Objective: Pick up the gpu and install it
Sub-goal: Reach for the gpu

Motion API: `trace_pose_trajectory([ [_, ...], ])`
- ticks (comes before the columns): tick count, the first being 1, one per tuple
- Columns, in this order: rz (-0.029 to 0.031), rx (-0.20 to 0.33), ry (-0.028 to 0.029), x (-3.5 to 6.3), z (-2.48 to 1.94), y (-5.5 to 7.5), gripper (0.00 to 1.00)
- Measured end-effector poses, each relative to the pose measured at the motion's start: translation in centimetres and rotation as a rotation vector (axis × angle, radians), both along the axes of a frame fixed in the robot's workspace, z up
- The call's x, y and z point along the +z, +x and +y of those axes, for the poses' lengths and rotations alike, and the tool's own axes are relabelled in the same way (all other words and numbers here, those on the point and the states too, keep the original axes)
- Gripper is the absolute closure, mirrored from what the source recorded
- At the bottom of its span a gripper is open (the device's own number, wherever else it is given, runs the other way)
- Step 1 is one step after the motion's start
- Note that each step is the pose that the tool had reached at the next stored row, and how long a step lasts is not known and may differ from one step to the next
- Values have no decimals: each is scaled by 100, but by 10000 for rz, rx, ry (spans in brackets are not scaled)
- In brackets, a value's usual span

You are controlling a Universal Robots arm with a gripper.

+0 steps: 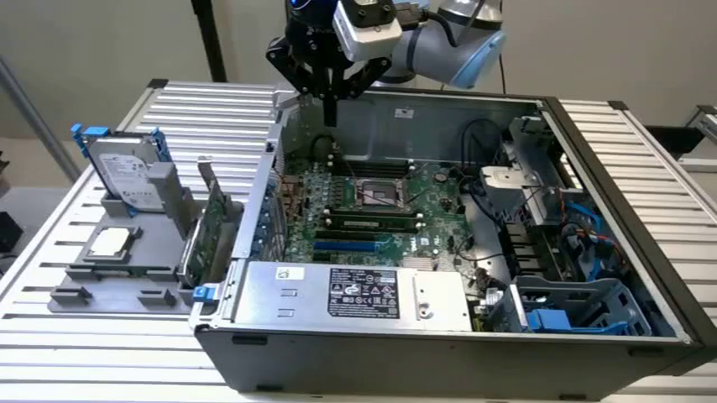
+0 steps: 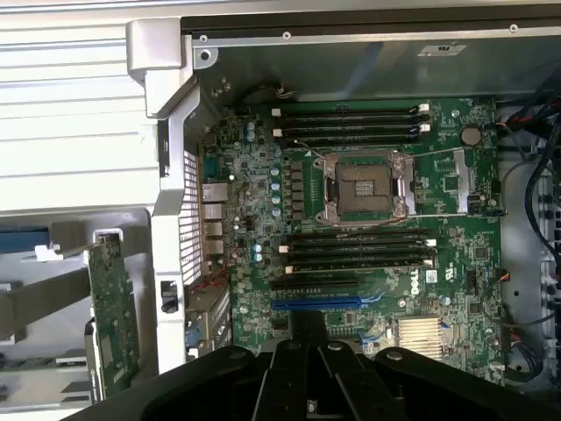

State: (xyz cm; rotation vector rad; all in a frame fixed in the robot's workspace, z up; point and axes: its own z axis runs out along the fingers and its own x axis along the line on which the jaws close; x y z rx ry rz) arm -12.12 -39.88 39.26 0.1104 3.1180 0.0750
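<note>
Above metal case point(image 1: 448, 361) rear | black gripper point(image 1: 331, 117) pinched together, empty | gpu point(image 1: 213, 233) thin green board, upright in grey rack point(image 1: 112, 290)

Lab bench point(image 1: 633, 151) with opened computer case point(image 1: 448, 357)

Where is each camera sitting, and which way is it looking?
Exterior view: sits off the arm, high up, looking down into the open grey metal computer case; the grey robot arm and its black hand hang above it.
Wrist view: sits on the wrist, looking straight down at the large green motherboard; the black hand shows.
Shared: case, motherboard, hand, and the thin green gpu card standing outside the case.
</note>
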Motion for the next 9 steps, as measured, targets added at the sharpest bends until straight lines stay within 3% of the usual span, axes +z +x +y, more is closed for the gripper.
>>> trace_pose_trajectory([
  [3,3,-1,-3,1,-10,-43,100],
  [9,2,1,-1,0,-63,-301,100],
])
